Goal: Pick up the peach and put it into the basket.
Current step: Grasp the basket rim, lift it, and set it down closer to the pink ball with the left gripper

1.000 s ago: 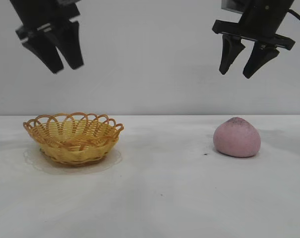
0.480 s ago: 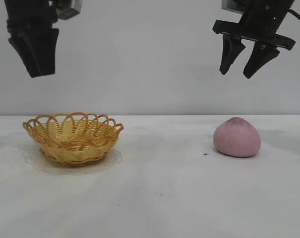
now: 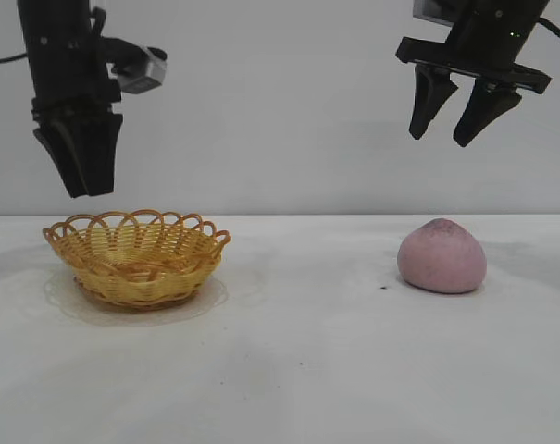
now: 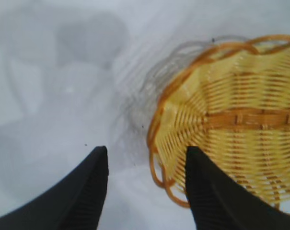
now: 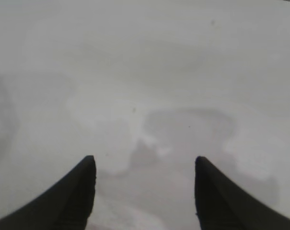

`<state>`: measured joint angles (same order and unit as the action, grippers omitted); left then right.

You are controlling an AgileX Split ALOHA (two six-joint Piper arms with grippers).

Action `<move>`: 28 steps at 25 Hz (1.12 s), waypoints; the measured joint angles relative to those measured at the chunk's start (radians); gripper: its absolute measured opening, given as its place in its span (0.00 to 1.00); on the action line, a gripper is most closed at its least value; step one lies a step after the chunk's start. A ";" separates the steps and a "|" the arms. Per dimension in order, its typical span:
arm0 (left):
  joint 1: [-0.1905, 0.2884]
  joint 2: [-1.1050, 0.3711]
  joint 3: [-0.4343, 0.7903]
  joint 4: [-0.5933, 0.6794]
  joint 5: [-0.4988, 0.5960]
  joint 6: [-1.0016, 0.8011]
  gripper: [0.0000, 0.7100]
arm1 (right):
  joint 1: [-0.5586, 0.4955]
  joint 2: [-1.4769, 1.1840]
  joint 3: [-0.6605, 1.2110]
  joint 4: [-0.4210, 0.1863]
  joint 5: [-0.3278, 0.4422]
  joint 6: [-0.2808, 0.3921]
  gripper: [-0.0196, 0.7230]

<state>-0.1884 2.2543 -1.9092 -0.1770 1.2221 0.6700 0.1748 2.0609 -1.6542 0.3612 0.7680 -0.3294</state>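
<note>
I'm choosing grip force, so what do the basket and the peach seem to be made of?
The basket looks like woven wicker or a plastic copy: yellow-orange strands, looped open rim, slight sheen. The peach looks matte and dusty pink with a dark-speckled tip; whether it is real fruit, foam or plastic cannot be told. Both grippers, left and right, hang open above the table.

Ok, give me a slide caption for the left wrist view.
Open left gripper hovers over the white table at the wicker basket rim.
</note>
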 joint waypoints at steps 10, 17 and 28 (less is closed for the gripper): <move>-0.048 0.060 -0.019 0.015 0.000 0.034 0.50 | 0.000 0.000 0.000 0.001 0.000 0.000 0.60; -0.048 0.099 -0.020 0.045 0.000 0.034 0.43 | 0.000 0.000 0.000 0.002 0.000 0.000 0.60; -0.048 0.104 -0.048 0.036 0.013 -0.028 0.10 | 0.000 0.000 0.000 0.002 0.000 0.000 0.60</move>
<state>-0.2360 2.3582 -1.9568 -0.1414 1.2349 0.6415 0.1748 2.0609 -1.6542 0.3636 0.7680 -0.3294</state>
